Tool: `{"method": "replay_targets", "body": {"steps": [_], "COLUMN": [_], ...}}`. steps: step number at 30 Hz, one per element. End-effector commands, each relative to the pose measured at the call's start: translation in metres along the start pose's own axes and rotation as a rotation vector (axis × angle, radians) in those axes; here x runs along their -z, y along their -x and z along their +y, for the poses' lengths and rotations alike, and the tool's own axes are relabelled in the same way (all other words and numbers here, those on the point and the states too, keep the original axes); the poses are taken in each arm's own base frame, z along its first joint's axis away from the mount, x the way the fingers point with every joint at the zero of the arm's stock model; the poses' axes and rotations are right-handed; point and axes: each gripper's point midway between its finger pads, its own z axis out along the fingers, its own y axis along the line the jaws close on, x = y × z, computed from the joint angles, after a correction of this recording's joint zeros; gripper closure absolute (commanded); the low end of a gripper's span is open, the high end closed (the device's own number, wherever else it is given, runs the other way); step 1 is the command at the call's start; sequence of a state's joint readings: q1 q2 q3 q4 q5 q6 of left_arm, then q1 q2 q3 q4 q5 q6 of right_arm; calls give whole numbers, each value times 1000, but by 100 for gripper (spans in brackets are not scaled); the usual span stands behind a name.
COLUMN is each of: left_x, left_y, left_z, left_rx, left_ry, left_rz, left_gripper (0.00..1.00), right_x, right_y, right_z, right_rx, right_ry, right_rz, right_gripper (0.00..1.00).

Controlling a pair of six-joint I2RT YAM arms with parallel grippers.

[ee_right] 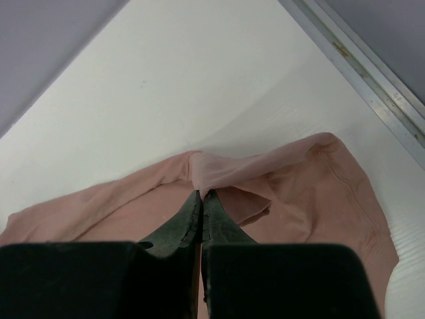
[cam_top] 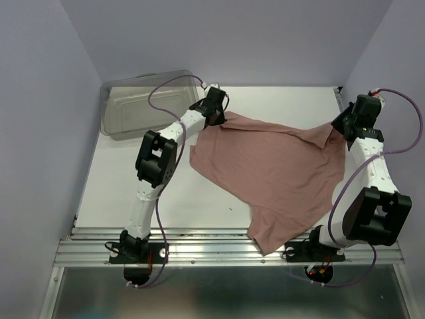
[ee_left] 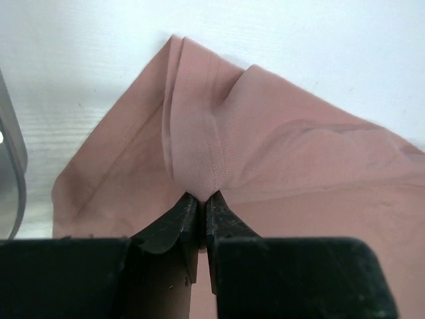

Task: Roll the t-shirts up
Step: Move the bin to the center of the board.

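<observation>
t-shirt (cam_top: pixel 272 176), dusty-pink and rumpled, lies stretched; left gripper (ee_left: pixel 202 199) and right gripper (ee_right: pixel 201 195) each clamp a fold.

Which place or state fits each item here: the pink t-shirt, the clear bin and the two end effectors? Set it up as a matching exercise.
1. t-shirt
2. bin
3. left end effector
4. right end effector

A. shut on the shirt's far-right edge
B. far-left corner of the table
C. spread across the table
D. shut on the shirt's edge nearest the bin

Pairs: 1-C, 2-B, 3-D, 4-A
</observation>
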State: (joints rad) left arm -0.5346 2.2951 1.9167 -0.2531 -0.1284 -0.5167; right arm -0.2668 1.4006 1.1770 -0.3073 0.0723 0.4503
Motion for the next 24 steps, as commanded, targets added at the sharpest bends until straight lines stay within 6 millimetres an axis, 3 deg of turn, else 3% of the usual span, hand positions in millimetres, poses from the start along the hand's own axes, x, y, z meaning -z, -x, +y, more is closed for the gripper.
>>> {"method": "replay_targets", "body": {"steps": [1,3,8,11,14,15,16,17,21,22,23,24], "left_x": [79,89,128,162,204,227,242,271,327,351,382,394], "left_y": [100,110,152,176,208,220,229,243,267,270,278,279], "left_z": [-40,-43,-54,-62,-65,-66,-66,-68,-64,-63,-61,-59], "left_rx": [-15,-30,-44,-63,-78,-81,-101,-112,-137,-139,-140,-141], "left_ry": [-113,-128,-231,-329,-407,-424,-428,-438,-454,-471,-496,-504], "left_rz": [-193,-193,-256,-297,-382,-427,-467,-531,-668,-704,-762,-781], "left_gripper": [100,100,100,100,100,100,100,100,100,100,100,100], "right_x": [20,30,83,110,146,159,181,206,259,286,299,313], "right_y": [37,52,112,135,167,177,196,213,237,247,250,253], "right_z": [-1,-4,21,32,43,45,52,59,74,78,81,82], "right_rx": [-45,-57,-88,-92,-87,-90,-85,-87,-67,-67,-62,-57], "right_ry": [-46,-81,-11,32,66,71,93,122,199,229,252,268], "right_rz": [-116,-161,-310,-366,-458,-491,-544,-595,-682,-733,-751,-775], "right_gripper": [99,99,99,99,99,99,99,99,99,99,99,99]}}
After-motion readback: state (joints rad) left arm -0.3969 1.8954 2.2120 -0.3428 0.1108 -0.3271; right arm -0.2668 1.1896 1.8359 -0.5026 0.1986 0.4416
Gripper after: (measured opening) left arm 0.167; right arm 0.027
